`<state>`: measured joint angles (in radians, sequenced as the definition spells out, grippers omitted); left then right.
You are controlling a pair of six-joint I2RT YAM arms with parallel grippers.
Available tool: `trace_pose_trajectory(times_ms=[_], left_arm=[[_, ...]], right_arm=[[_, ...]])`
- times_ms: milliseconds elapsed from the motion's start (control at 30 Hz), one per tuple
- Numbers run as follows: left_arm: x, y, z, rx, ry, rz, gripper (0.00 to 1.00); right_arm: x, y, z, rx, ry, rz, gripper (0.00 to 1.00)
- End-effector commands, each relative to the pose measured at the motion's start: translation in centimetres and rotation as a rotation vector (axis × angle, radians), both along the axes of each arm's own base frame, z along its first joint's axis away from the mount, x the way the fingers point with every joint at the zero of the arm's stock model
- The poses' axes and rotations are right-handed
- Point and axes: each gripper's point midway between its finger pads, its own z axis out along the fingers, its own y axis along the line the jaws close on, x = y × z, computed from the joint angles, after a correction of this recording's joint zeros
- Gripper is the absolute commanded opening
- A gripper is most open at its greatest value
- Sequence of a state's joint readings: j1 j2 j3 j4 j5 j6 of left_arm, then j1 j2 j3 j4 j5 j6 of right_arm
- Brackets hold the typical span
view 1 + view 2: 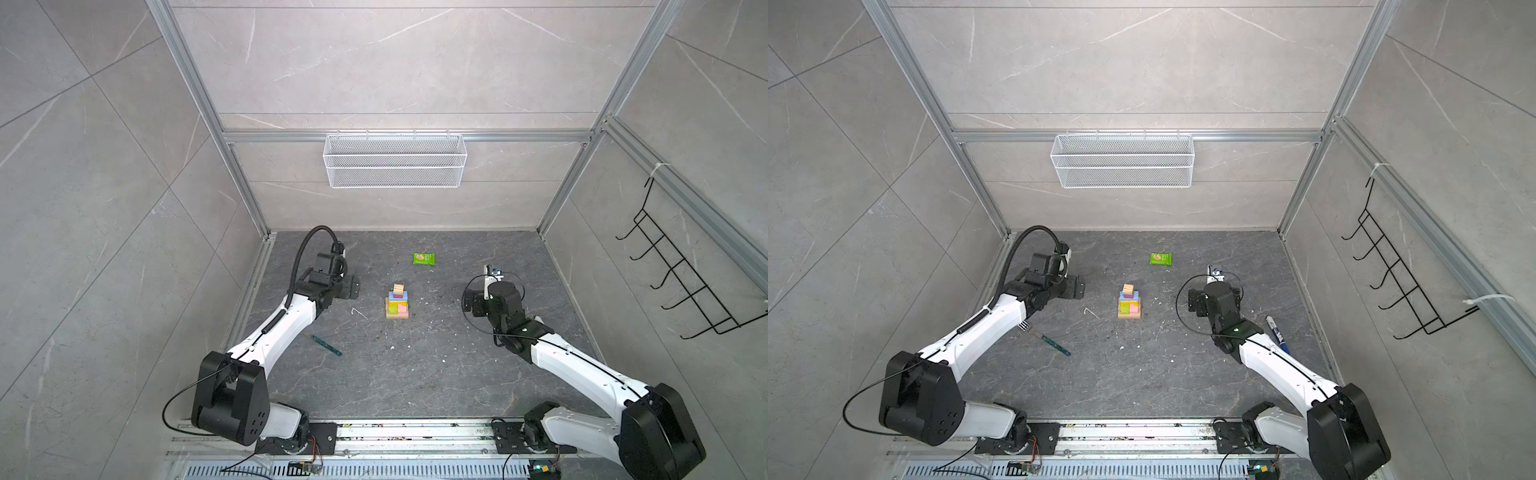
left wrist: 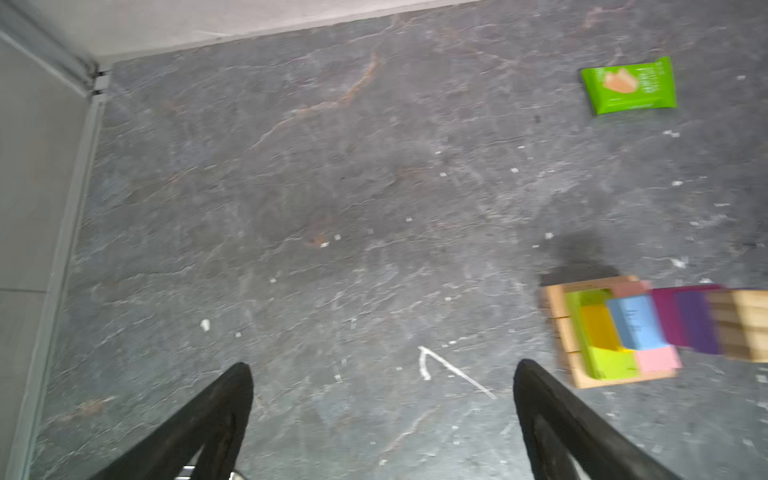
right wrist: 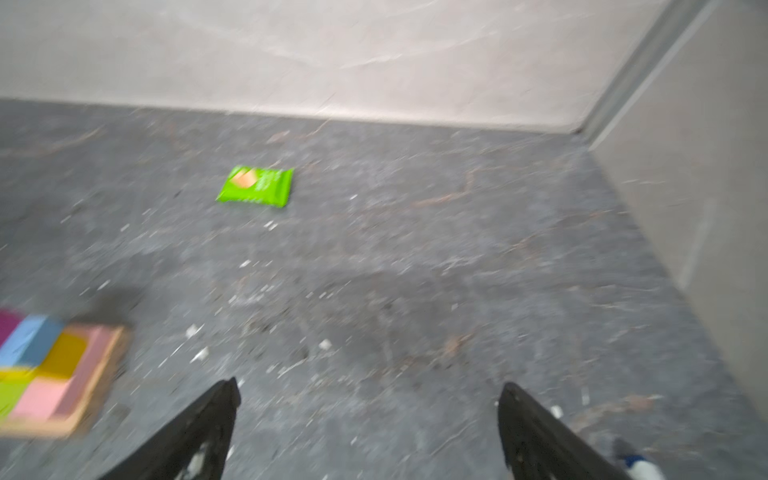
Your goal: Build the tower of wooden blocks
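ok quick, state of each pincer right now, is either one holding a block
left pincer: open, holding nothing
right pincer: open, holding nothing

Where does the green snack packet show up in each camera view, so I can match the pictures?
In a top view: the green snack packet lies behind the tower, slightly to its right.
In a top view: same place, behind the tower.
Left wrist: in view, farther from the camera than the tower.
Right wrist: in view, blurred, beyond the tower.
Shared landmark: the tower, in all four views.
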<state>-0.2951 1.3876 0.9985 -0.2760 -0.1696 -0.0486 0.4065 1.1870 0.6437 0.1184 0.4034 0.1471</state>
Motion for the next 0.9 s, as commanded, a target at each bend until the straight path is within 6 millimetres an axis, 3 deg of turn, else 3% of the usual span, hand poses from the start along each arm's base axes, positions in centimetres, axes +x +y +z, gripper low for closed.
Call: trace_pose_trajectory(times_ms=[0, 100, 233, 367, 467, 533, 633, 733, 867], left_arm=[[2.0, 2.5, 2.9, -0.025, -0.188, 0.008, 1.00], [1.7, 7.0, 1.0, -0.011, -0.249, 0.119, 1.00], [0.8, 9.8, -3.1, -0.046, -0.245, 0.142, 0.99], [1.0, 9.9, -5.9, -0.060, -0.211, 0.135, 0.99], [1.2, 9.0, -6.9, -0.082, -0.218, 0.084, 0.99], [1.2, 9.4, -7.5, -0.076, -0.239, 0.101, 0.99], [1.4, 11.0, -8.0, -0.084, -0.237, 0.183, 0.98], [0.6, 11.5, -7.8, -0.078, -0.285, 0.207, 0.96], [-0.9, 13.1, -7.8, -0.067, -0.417, 0.309, 1.00]], right_arm=[[1.3, -3.2, 0.5, -0.019, -0.089, -0.111, 1.00], [1.8, -4.5, -1.0, -0.001, -0.115, -0.125, 1.00], [2.0, -5.6, -1.9, -0.024, -0.122, -0.150, 1.00], [2.1, -6.3, -1.5, -0.070, -0.147, -0.162, 1.00], [1.2, -7.1, -2.4, -0.093, -0.117, -0.192, 1.00], [0.5, -7.5, -3.4, -0.084, -0.118, -0.209, 1.00], [-0.1, -8.4, -4.2, -0.090, -0.170, -0.257, 1.00], [-0.6, -9.3, -4.5, -0.082, -0.281, -0.299, 1.00], [1.0, -7.8, -5.8, -0.088, -0.174, -0.206, 1.00]])
